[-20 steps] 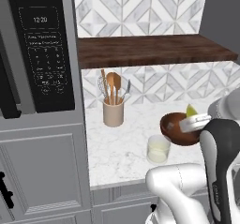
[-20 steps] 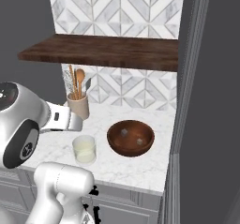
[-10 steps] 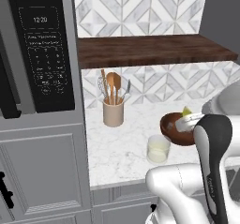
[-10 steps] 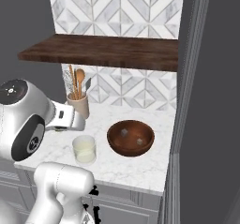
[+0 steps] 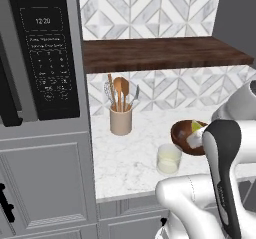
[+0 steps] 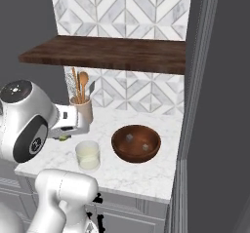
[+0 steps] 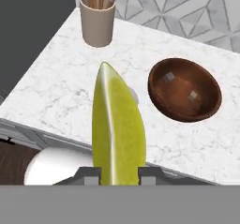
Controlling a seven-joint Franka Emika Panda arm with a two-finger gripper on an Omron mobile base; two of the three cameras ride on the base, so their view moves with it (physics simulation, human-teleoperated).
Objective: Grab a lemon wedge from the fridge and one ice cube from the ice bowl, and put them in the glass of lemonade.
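in the hand view the wedge (image 7: 117, 134) hides most of the glass (image 7: 134, 95) and its own base runs off behind the bottom band, and the arm covers part of the bowl (image 5: 183, 134) from the left base.

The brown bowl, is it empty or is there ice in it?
Not empty. The bowl holds two small pale ice cubes, seen on its dark floor in the right base and hand views.

Below our gripper (image 7: 119, 174), open marble counter (image 7: 61, 87) surrounds the glass (image 6: 88, 155); the bowl (image 7: 184, 89) sits just right of it, the crock (image 7: 97, 19) stands beyond, and a wooden shelf (image 6: 107, 52) caps the headroom above.
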